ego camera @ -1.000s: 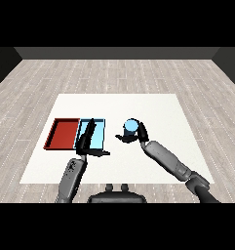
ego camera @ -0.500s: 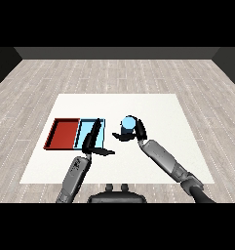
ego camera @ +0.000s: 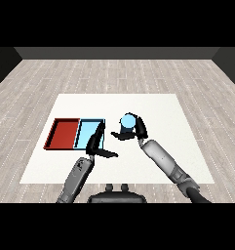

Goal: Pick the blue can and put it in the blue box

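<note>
1. The red tray [ego camera: 64,134] lay farthest to the left of my left robot hand, flat on the white bench [ego camera: 172,112], its inner long edge touching the tray beside it.
2. The light blue tray [ego camera: 88,131] sat just beside the red one, directly under and beyond the fingers of my left robot hand, which overlapped its right edge in the head view.
3. My left robot hand [ego camera: 95,144] reached forward from my grey left forearm [ego camera: 77,177]. Its fingers were straight and pointed away from me over the blue tray's right side, while the thumb stuck out to the right. It held nothing.
4. Whether those fingers touched the tray or hung above it, I could not tell.
5. The blue can [ego camera: 127,123] stood to the right of my left robot hand and apart from it, upright, its pale round top facing up. It was outside the blue tray, just beyond that tray's right edge.
6. My right robot hand [ego camera: 136,131] was curled round the can, fingers wrapping its right side and the thumb coming in below it on the left.
7. Whether the can rested on the bench or was lifted off it, I could not tell.
8. My grey right forearm [ego camera: 164,160] ran back from that hand toward the lower right.
</note>
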Motion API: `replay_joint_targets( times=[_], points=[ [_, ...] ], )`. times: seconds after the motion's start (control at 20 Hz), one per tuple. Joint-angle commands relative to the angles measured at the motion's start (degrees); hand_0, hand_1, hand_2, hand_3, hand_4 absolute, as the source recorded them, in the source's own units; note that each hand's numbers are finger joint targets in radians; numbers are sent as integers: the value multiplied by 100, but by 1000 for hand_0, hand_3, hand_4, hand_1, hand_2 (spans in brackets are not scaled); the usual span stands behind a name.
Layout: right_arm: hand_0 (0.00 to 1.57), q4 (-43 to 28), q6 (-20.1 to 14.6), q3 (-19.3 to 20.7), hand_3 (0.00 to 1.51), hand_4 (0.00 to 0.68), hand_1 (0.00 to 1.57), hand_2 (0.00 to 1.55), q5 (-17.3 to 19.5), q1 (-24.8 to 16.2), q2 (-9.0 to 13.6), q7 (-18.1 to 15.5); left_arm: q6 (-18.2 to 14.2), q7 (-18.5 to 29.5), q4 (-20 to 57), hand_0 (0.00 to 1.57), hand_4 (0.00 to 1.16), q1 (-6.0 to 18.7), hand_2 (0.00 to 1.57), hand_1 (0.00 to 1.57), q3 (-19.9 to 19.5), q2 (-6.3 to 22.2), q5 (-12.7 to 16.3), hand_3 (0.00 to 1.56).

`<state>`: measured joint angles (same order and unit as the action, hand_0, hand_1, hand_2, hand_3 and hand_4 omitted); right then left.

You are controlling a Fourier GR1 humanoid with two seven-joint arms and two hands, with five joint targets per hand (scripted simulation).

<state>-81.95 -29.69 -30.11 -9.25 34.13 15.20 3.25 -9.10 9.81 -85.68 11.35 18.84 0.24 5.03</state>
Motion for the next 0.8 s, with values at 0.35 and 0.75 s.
replay_joint_targets(
  times=[0.35,0.75],
  points=[
    [1480,-325,531,326,1383,570,1480,1450,1179,-424,-664,517,-48,-102,82,0,0,232,0,0,-19,-23,-16,0],
    [1476,-87,1056,832,1385,594,1476,1452,1439,-281,-1103,342,-725,219,919,0,0,368,0,0,600,-24,217,0]
  ],
)
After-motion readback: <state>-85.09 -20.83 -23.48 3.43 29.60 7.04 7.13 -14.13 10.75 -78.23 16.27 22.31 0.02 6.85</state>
